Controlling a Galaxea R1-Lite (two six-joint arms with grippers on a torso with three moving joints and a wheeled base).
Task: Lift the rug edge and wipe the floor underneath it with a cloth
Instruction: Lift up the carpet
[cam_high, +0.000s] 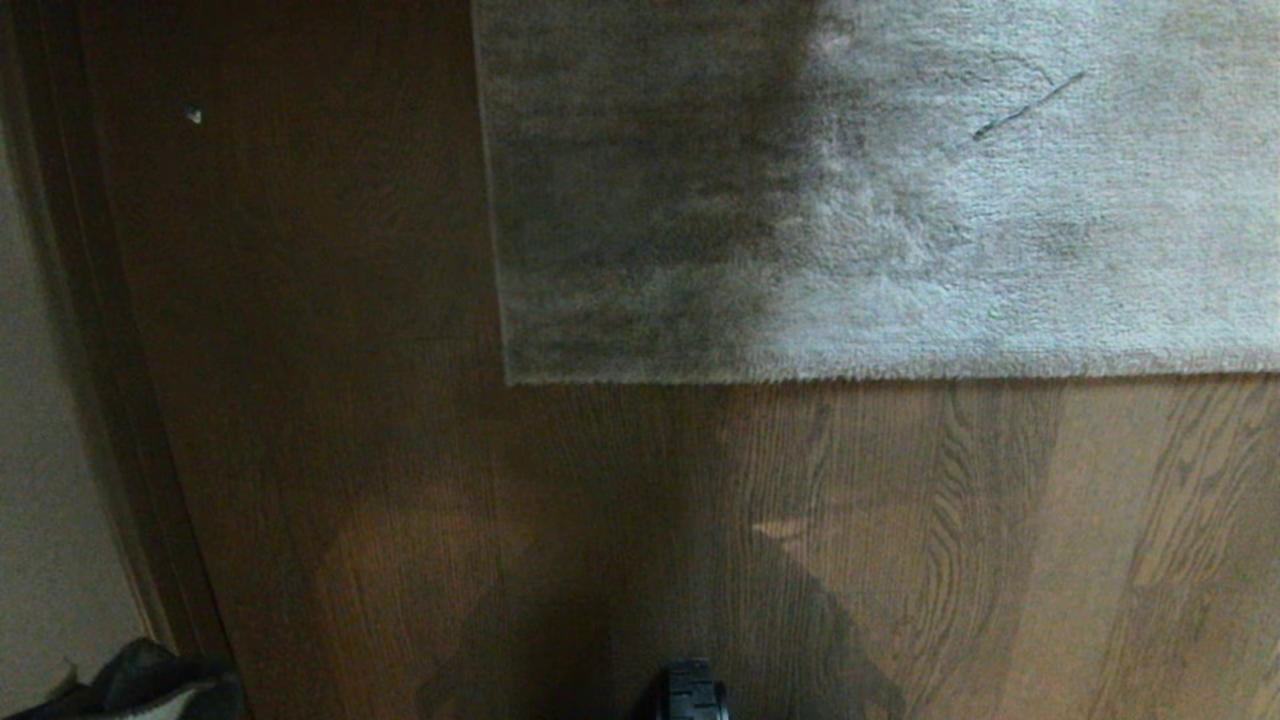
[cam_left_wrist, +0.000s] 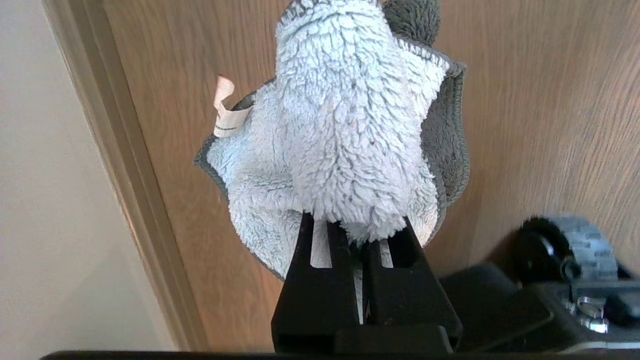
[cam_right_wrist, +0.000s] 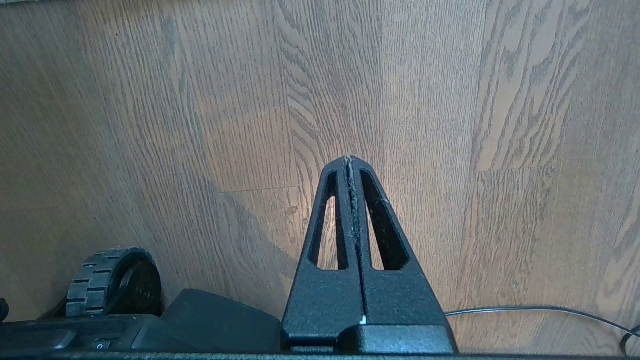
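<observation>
The light grey plush rug (cam_high: 900, 200) lies flat across the upper right of the head view, its near edge and left corner down on the brown wood-grain floor (cam_high: 900, 550). My left gripper (cam_left_wrist: 357, 227) is shut on the pale grey-blue cloth (cam_left_wrist: 345, 130), which hangs bunched from its tips above the floor (cam_left_wrist: 540, 100) beside the baseboard. My right gripper (cam_right_wrist: 348, 160) is shut with nothing in it, over bare floor (cam_right_wrist: 200, 125). I see neither gripper clearly in the head view.
A dark baseboard (cam_high: 110, 350) and a pale wall (cam_high: 40, 450) run down the left side. The base's wheels (cam_left_wrist: 575, 250) (cam_right_wrist: 107, 280) sit close to both grippers. A thin cable (cam_right_wrist: 540, 310) lies on the floor. A dark shape (cam_high: 140, 685) fills the lower left corner.
</observation>
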